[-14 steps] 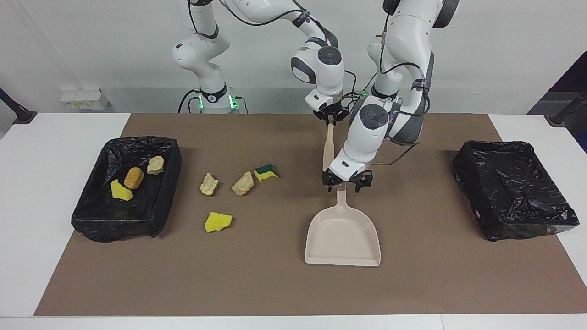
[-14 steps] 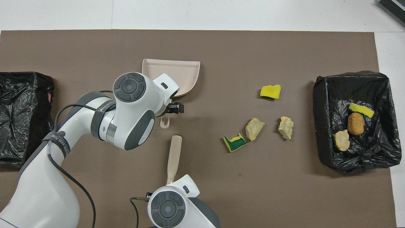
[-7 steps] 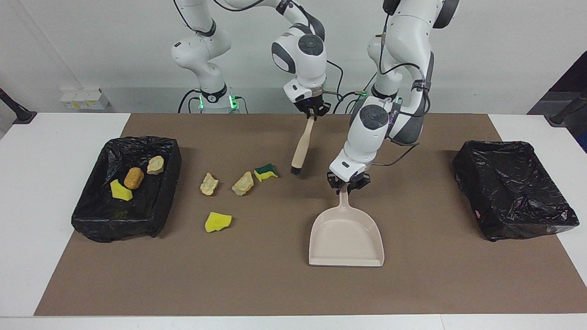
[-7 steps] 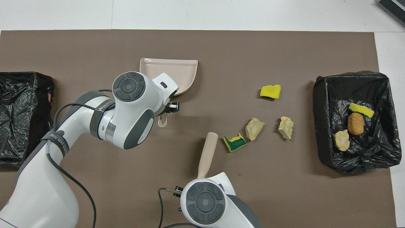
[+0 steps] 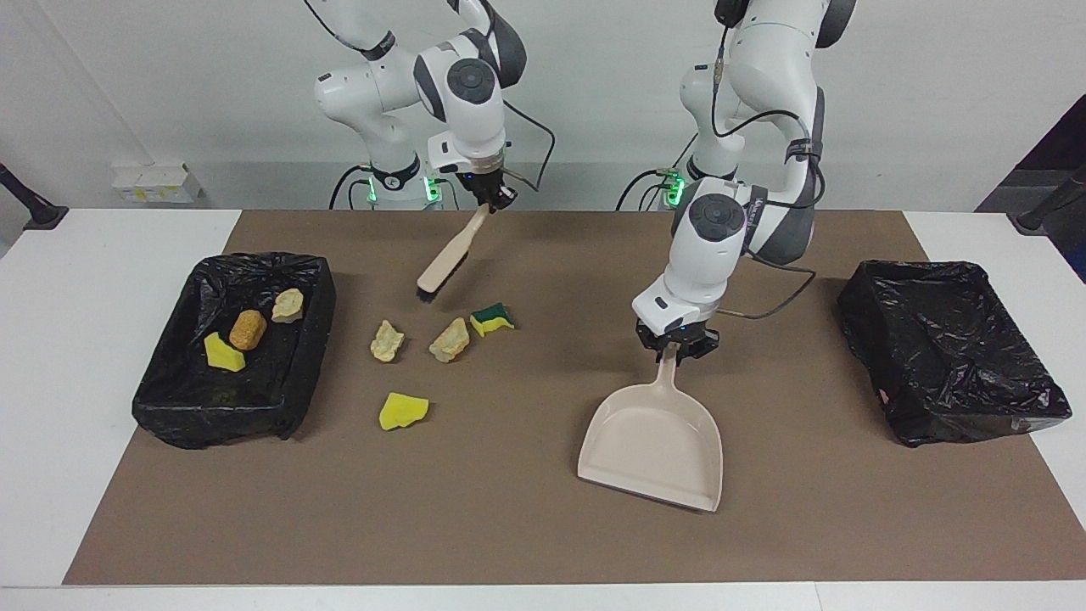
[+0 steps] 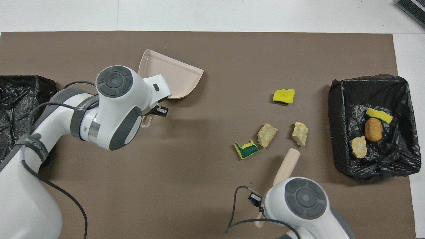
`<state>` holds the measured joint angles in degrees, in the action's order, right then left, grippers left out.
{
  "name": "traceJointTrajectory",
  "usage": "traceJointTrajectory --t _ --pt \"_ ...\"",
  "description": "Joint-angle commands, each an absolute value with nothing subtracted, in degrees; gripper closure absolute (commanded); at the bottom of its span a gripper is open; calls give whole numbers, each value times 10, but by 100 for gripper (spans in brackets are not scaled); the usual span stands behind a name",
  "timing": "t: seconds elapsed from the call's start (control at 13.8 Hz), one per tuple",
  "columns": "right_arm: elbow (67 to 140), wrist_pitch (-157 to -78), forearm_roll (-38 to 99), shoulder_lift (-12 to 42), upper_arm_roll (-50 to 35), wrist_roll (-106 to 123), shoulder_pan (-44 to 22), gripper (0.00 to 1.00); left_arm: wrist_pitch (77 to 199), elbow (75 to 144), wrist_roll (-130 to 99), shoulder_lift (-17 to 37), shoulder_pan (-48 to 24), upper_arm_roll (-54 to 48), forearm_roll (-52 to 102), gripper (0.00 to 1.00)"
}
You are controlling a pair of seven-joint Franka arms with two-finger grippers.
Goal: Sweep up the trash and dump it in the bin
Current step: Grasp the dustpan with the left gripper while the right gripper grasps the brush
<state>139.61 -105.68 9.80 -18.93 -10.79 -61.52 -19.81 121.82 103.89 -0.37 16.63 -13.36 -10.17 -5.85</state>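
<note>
Trash [image 5: 424, 339] lies loose on the mat while left pincer [image 5: 676, 346] grips dustpan [image 5: 655, 441], right pincer [image 5: 490, 200] grips brush [image 5: 445, 257].

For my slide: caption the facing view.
Left gripper holds the dustpan, right gripper holds the brush above four scraps on the mat.

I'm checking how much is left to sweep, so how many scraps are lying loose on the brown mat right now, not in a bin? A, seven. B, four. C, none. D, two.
B: on the mat lie the green-yellow sponge, two pale lumps and a yellow sponge chunk; three other scraps already sit in the bin at the right arm's end.
</note>
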Motion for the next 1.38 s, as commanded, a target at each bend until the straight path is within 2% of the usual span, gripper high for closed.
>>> traceJointTrajectory --t 0.0,0.29,0.43,0.8,1.16,1.3 --pt "1403 -1049 57 -188 -114 -566 -134 100 1157 1049 137 113 -103 -105 -69 100" --pt "1417 -1053 30 -185 -115 -470 -49 100 1059 1053 440 63 -62 -105 -68 100" --pt "1416 -1064 31 -173 -116 -422 -43 100 1049 1067 545 53 -65 -105 -68 100" --pt "1387 -1121 76 -124 -118 -418 -93 100 1098 1173 578 9 -102 -107 -68 100" --pt "1314 -1172 157 -30 -118 -425 -183 100 1155 1231 525 -1 -138 -108 -68 100" --pt "1280 -1172 178 -12 -119 -424 -190 100 1165 1234 523 -1 -139 -108 -68 100"
